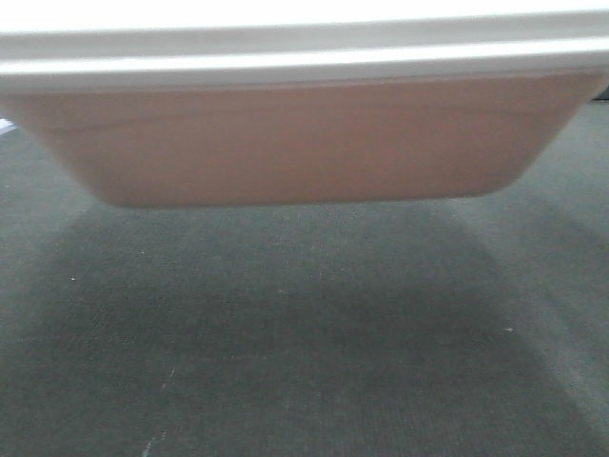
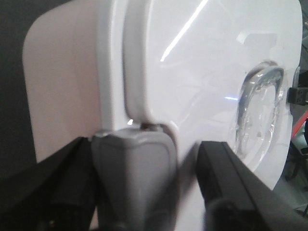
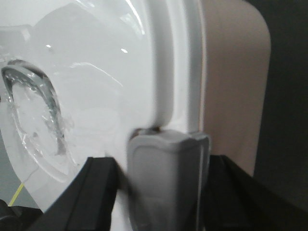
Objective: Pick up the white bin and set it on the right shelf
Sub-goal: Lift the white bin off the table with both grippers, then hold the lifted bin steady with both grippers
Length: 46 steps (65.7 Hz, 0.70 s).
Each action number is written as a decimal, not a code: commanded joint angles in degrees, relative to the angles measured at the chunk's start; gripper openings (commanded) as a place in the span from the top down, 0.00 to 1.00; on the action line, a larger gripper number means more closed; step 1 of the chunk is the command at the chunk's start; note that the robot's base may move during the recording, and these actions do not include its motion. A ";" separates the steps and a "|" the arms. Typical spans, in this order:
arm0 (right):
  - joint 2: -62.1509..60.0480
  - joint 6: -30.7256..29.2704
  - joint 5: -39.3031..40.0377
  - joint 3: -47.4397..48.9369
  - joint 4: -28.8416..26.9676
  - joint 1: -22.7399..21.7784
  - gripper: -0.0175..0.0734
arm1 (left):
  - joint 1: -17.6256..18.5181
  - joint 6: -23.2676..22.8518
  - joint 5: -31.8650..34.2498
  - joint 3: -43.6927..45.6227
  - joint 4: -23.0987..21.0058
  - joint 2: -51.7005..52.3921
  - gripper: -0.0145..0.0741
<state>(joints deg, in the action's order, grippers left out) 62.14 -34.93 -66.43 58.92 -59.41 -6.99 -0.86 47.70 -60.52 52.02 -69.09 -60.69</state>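
The white bin (image 1: pixel 304 143) fills the top of the front view and hangs above the floor, its pinkish wall under a white lid rim. In the left wrist view my left gripper (image 2: pixel 144 147) straddles the grey latch (image 2: pixel 134 178) at one end of the white bin (image 2: pixel 192 72), one black finger on the wall side and one over the glossy lid. At the other end my right gripper (image 3: pixel 159 159) holds the white bin (image 3: pixel 96 72) the same way around its grey latch (image 3: pixel 166 183). The right shelf is out of view.
Dark grey-green carpet (image 1: pixel 304 333) lies below the bin, with the bin's shadow on it. A clear round recess (image 2: pixel 260 110) sits in the lid. Dark equipment with a red cable (image 2: pixel 301 120) shows past the lid's far edge.
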 commanded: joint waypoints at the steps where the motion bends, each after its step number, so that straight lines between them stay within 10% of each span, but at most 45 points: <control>1: -3.28 -0.94 -6.30 1.87 -12.62 0.86 0.44 | 1.55 0.79 -11.04 2.28 -12.10 3.70 0.50; 46: -8.67 -0.94 -6.24 1.87 -12.62 0.86 0.44 | 1.55 0.79 -8.07 2.28 -12.10 10.39 0.50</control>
<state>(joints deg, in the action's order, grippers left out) 54.34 -35.05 -66.33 58.92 -59.41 -7.34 -0.86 47.70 -59.93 52.02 -68.67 -51.61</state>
